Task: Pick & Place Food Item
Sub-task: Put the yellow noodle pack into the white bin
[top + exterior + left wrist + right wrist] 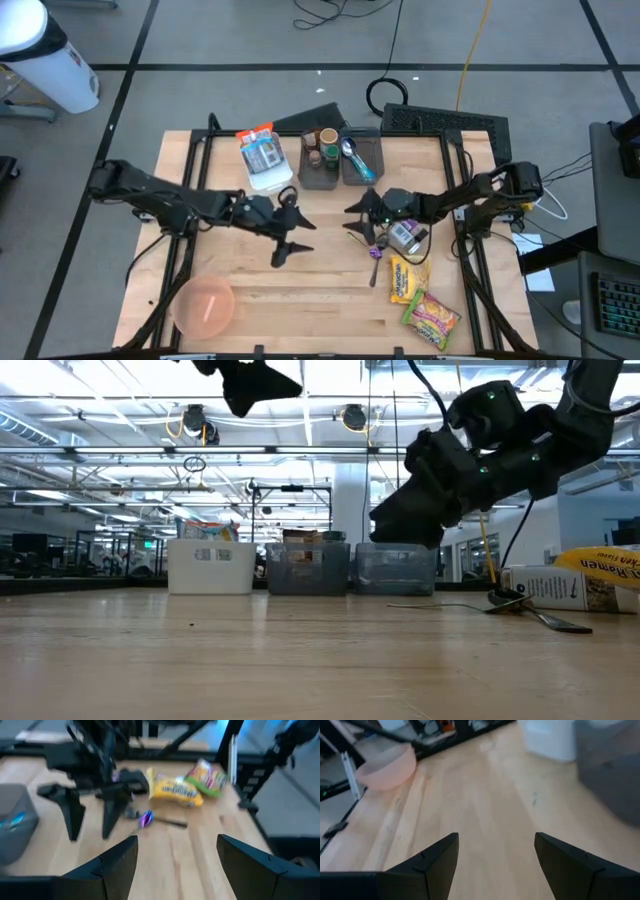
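**Both grippers spread and empty over the bench**

The left gripper [287,228] hangs above the middle of the bench [320,300], its fingers apart with nothing between them. The right gripper [358,218] faces it from just beside the white can [406,236], its fingers also apart and empty.

Taking the white can as the landmark: it lies on its side under the right arm, and a purple-handled spoon [377,258] rests just on its near side. A yellow packet [404,277] lies beyond the spoon toward the bench's front edge, and a green-and-yellow packet [431,317] sits just past that. In the low view the yellow packet [606,564] shows dark lettering that seems to read "Ramen", though the word is cut off at the frame edge. The writing on the can cannot be read.

Behind the can, at the back edge, stand two grey bins [340,156] holding jars and a blue spoon, with a white bin [266,165] beside them. A pink bowl [204,306] sits well apart, at the front left corner.
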Robot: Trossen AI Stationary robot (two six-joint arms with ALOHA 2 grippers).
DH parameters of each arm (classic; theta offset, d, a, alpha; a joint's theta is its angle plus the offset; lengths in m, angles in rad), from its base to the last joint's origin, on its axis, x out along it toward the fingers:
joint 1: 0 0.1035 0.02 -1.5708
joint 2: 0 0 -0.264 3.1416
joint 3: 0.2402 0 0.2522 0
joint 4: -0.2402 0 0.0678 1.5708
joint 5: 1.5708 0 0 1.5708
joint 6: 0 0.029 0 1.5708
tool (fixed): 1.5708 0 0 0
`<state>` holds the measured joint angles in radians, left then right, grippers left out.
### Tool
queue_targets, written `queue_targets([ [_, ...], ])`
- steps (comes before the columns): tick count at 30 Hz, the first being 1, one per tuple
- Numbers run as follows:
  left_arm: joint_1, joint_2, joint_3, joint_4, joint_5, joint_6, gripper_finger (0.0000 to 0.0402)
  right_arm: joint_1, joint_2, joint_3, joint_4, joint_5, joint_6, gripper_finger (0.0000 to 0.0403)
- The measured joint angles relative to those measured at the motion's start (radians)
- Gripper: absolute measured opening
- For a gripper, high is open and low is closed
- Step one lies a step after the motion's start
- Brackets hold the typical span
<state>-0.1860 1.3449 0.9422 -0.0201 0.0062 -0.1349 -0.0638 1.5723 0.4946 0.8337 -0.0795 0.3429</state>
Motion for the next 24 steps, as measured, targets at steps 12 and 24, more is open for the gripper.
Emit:
queue_targets([
  [12,-0.006,0.041,-0.150,0.433,-0.017,0.004,0.0274,0.242,0.000,0.000,-0.016,0.182,0.053,0.0254],
  [24,0.007,0.306,-0.150,0.718,-0.061,0.062,0.0274,0.308,0.000,0.000,-0.054,0.289,-0.009,0.0254],
])
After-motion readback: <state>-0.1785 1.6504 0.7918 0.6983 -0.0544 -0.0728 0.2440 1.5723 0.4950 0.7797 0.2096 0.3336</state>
